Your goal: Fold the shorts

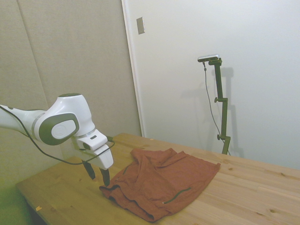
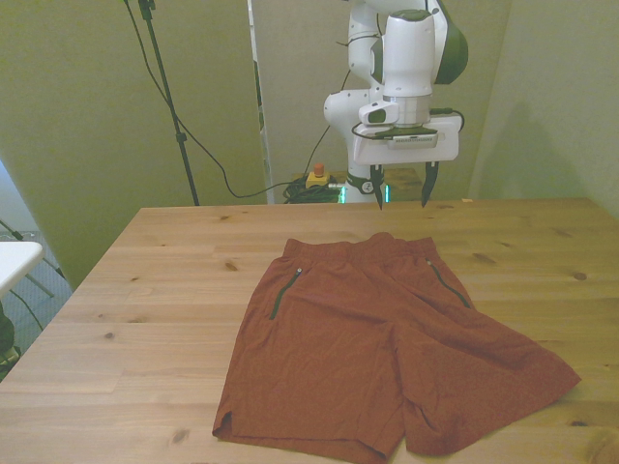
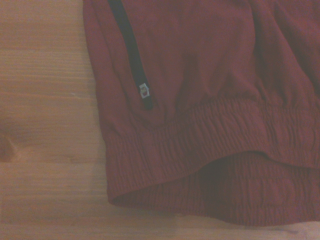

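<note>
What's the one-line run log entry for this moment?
gripper: open, empty, above waistband | shorts: flat, unfolded on table | fold: not started

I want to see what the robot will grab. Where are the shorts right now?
The shorts lie spread flat on the wooden table, middle to the front view's right, waistband toward the open gripper hovering just above it.

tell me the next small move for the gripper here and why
Probably lower the gripper onto the waistband corner of the shorts and close on it. The fingers are open and hang above the table just beyond the waistband, holding nothing, and the shorts lie spread flat, unfolded. The wrist view shows the elastic waistband right below, so a corner grasp looks like the way to start a fold.
</note>
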`<state>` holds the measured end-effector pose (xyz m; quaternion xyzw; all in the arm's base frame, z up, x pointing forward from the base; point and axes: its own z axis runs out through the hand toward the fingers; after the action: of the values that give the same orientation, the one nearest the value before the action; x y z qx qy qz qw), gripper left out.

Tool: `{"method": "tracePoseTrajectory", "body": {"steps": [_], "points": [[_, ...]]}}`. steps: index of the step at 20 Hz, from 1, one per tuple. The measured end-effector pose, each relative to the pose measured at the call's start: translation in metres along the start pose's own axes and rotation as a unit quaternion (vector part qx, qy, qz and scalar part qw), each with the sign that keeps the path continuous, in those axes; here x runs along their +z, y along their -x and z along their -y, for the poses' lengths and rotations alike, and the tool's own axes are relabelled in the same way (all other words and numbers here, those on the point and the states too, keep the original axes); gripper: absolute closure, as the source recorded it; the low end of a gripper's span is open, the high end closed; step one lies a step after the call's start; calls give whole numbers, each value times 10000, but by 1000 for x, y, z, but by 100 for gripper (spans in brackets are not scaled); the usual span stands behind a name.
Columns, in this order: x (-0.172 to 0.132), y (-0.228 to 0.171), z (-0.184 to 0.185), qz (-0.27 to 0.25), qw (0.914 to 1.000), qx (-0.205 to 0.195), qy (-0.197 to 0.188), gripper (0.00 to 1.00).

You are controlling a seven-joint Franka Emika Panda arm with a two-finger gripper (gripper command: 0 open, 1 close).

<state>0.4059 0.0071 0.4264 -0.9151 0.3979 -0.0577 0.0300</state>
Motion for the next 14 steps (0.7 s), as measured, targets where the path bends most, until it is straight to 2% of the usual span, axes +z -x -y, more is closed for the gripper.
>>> {"method": "tracePoseTrajectory", "body": {"steps": [3,7,11,14], "points": [[1,-2,0,-84,9999,-52,117,0],[1,4,25,-753,9939,-380,713,0],[10,38,63,-1436,9751,-833,1472,0],[24,59,84,-1932,9522,-1112,2087,0]]}}
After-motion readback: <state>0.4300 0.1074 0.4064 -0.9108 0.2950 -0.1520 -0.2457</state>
